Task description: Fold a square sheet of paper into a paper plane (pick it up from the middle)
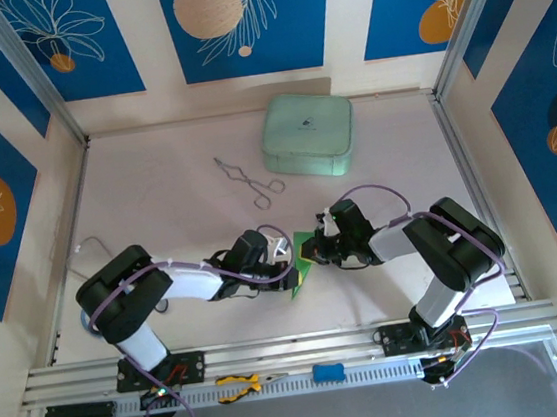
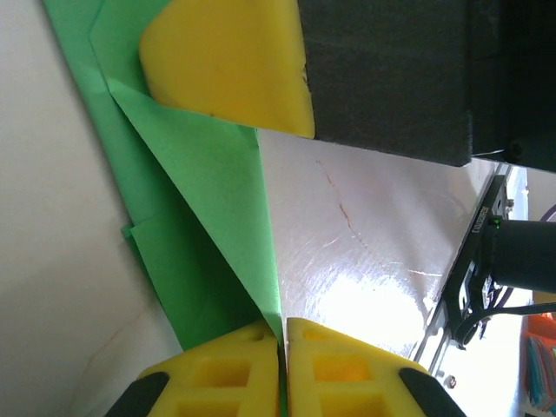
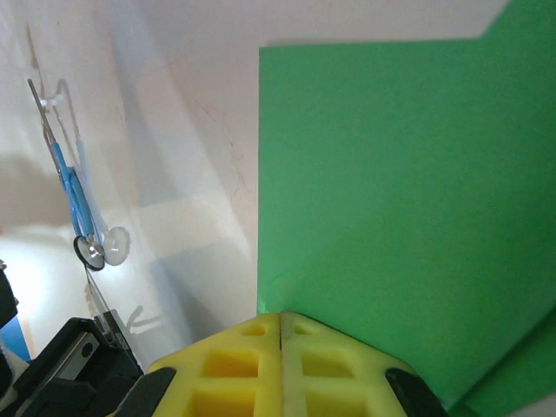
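Between the arms at the near middle of the tabletop (image 1: 157, 202), the part-folded green paper sheet (image 2: 204, 187) runs near-to-far, the left claw (image 2: 282, 328) pinched shut on its edge, the closed right claw (image 3: 280, 320) gripping it from the right.

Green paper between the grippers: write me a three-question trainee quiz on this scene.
1. True or false: the left gripper stands wide open above the green paper.
2. What lies on the table beyond the arms, to the right of the metal tongs? A) a red mug B) a mint-green case C) a laptop
3. Fill in: the right gripper is ____ on the paper's edge.
Key: 1 false, its fingers are shut on the paper; 2 B; 3 shut.
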{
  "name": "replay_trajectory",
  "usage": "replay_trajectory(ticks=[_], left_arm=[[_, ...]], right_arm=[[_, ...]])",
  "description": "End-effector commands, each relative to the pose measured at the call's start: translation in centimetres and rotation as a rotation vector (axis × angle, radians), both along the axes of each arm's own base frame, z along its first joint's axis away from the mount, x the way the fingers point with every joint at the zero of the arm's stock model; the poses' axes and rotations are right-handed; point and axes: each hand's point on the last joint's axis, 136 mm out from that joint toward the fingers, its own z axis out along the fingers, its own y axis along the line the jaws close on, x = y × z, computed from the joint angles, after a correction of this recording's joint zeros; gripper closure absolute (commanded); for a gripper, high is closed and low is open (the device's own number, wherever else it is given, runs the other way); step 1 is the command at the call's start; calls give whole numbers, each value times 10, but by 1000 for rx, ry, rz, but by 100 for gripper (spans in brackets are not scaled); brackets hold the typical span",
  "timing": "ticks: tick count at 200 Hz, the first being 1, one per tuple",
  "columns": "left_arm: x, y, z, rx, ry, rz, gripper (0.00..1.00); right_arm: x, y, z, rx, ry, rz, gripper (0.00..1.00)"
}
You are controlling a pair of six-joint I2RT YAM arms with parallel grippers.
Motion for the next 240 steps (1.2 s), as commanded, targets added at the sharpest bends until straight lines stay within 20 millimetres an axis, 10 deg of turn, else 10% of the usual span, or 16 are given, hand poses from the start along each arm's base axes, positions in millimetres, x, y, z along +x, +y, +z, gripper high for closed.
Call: replay_trajectory(ticks=[1, 126, 179, 240], left_arm=[[-11, 0, 3, -20, 52, -46, 91], [-31, 22, -38, 71, 162, -39, 99], [-34, 31, -35, 102, 142, -37, 85], [-37, 33, -36, 102, 147, -49, 99]], right_arm=[[-26, -25, -44, -165, 141, -22, 97], [-29, -28, -48, -188, 157, -28, 97], [-28, -28, -47, -192, 159, -27, 97], [-29, -29, -48, -197, 165, -32, 97]])
